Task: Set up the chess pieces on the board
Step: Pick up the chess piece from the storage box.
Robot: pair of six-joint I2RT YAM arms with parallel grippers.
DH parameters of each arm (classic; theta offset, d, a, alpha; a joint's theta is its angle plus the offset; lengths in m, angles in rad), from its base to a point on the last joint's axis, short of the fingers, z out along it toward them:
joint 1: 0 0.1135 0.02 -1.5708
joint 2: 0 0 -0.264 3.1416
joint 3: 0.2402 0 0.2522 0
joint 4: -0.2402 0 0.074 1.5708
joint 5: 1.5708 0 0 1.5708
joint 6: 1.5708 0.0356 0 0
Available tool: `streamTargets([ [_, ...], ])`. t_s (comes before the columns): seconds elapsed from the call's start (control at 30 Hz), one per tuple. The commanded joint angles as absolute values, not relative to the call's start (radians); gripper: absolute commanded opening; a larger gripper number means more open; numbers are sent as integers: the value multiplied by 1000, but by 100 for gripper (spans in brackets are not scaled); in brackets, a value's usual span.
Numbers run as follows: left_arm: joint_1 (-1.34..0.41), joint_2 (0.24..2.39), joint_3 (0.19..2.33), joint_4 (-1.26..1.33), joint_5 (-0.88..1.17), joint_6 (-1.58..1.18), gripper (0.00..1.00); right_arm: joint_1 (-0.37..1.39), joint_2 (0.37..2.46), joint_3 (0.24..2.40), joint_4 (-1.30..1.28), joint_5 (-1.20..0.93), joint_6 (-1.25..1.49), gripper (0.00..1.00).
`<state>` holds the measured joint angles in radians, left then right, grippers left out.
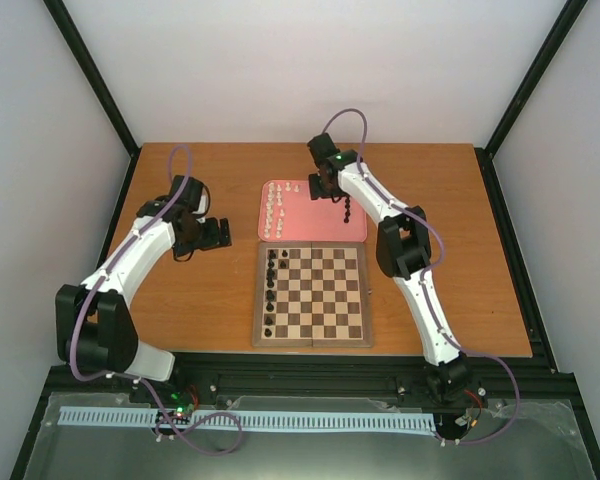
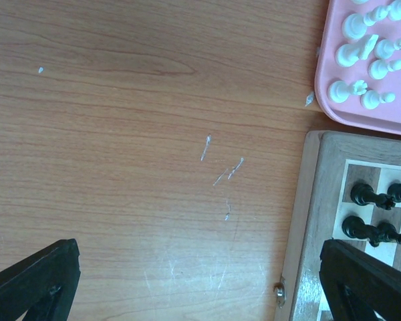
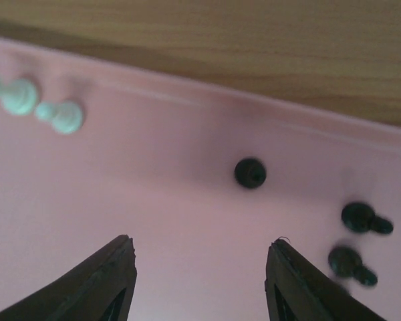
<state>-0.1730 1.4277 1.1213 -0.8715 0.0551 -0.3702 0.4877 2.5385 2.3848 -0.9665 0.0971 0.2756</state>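
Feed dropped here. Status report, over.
Right tool open, empty, over pink tray, black piece ahead. Left tool open above table. Black pieces line board's left side. Nothing obstructing.

Left arm (image 1: 130,262): elbow folded back, forearm angled inward. Left gripper (image 1: 214,233) held low, jaws spread wide, nothing between them.
Right arm (image 1: 412,262): stretched far forward, wrist tipped down. Right gripper (image 1: 326,190) points downward, jaws half open, empty.
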Motion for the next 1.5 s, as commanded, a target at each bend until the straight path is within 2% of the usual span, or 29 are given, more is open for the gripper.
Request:
streamTargets([
  [0.0,-170,1457,1173,-846,54,-371,100,437,2595,2460,-871,86,271,53],
  [0.4,-170,1539,1211,-829,51,-381,100,408,2694,2536,-824,-1,269,48],
  [0.7,-170,1576,1229,-825,54,-375,100,398,2720,2560,-822,-18,281,39],
  [1.2,-170,1584,1227,-821,69,-371,100,395,2728,2560,-849,21,297,32],
  [1.47,-170,1583,1226,-823,72,-374,100,391,2729,2557,-874,31,300,23],
])
